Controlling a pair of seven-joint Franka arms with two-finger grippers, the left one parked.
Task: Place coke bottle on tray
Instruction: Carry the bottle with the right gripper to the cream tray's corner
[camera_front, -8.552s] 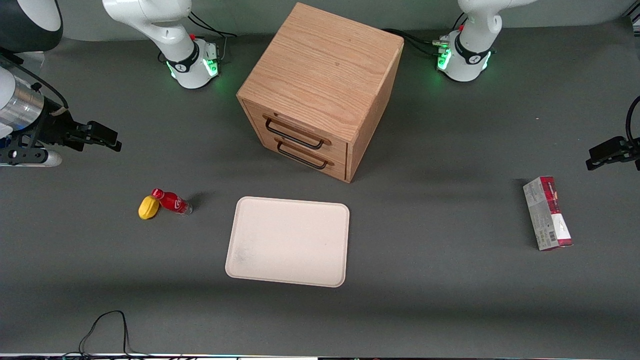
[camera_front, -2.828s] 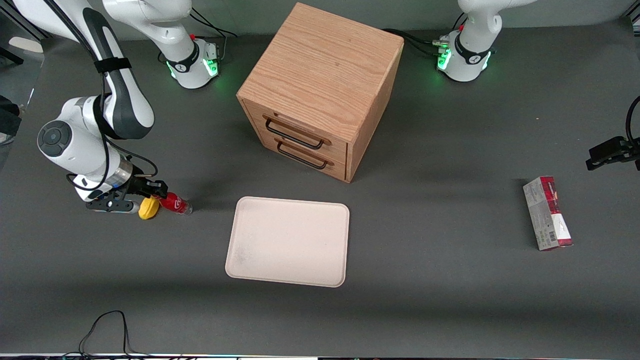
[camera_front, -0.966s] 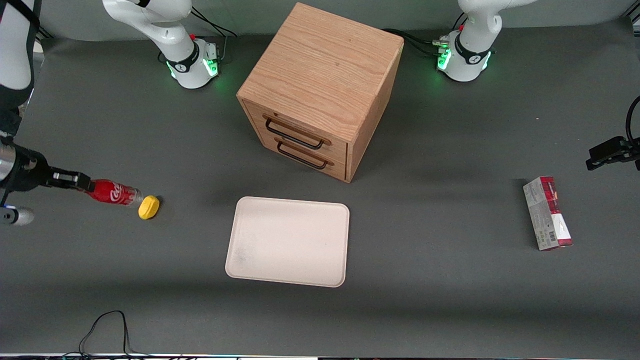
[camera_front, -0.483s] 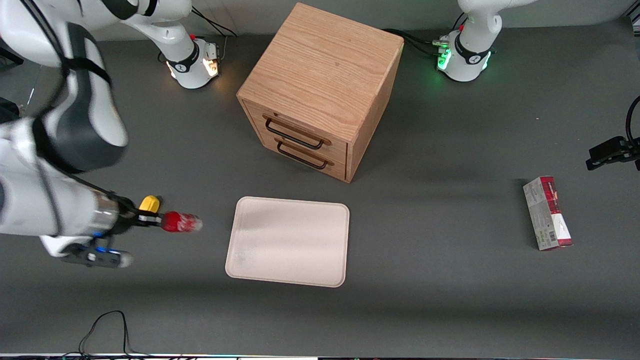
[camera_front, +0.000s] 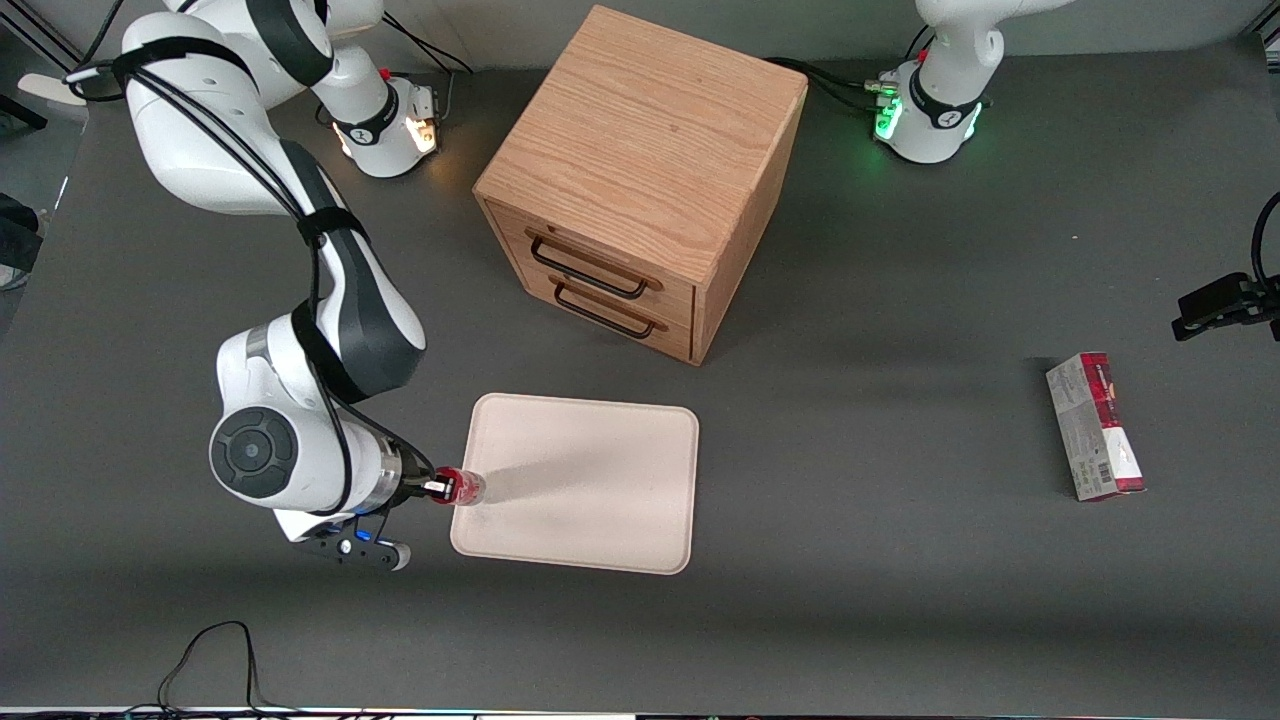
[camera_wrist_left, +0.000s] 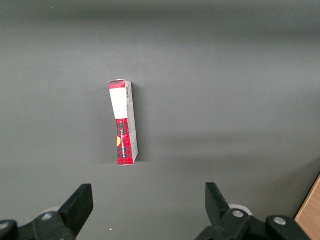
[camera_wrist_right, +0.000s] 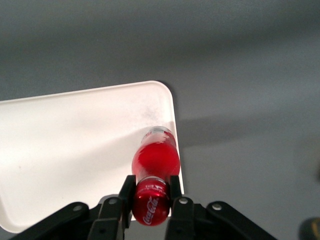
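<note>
My right gripper (camera_front: 437, 488) is shut on the red cap end of the coke bottle (camera_front: 460, 487), a tiny red bottle with a clear base. It holds the bottle upright, base pointing down over the edge of the tray (camera_front: 600, 530) that faces the working arm's end. The tray is large, flat, cream-pink. In the right wrist view the gripper (camera_wrist_right: 151, 196) grips the bottle (camera_wrist_right: 155, 157) by its cap, and the bottle's base hangs over the tray's rim (camera_wrist_right: 165, 95) near a rounded corner. I cannot tell if the bottle touches the tray.
A wooden drawer cabinet (camera_front: 640, 180) stands farther from the front camera than the tray. A red-and-grey carton (camera_front: 1094, 426) lies toward the parked arm's end, also in the left wrist view (camera_wrist_left: 123, 122). The yellow lemon-shaped lump is hidden by my arm.
My gripper has carried the bottle from beside the yellow lump to the tray's edge and nearer the front camera. The arm now covers the yellow lump.
</note>
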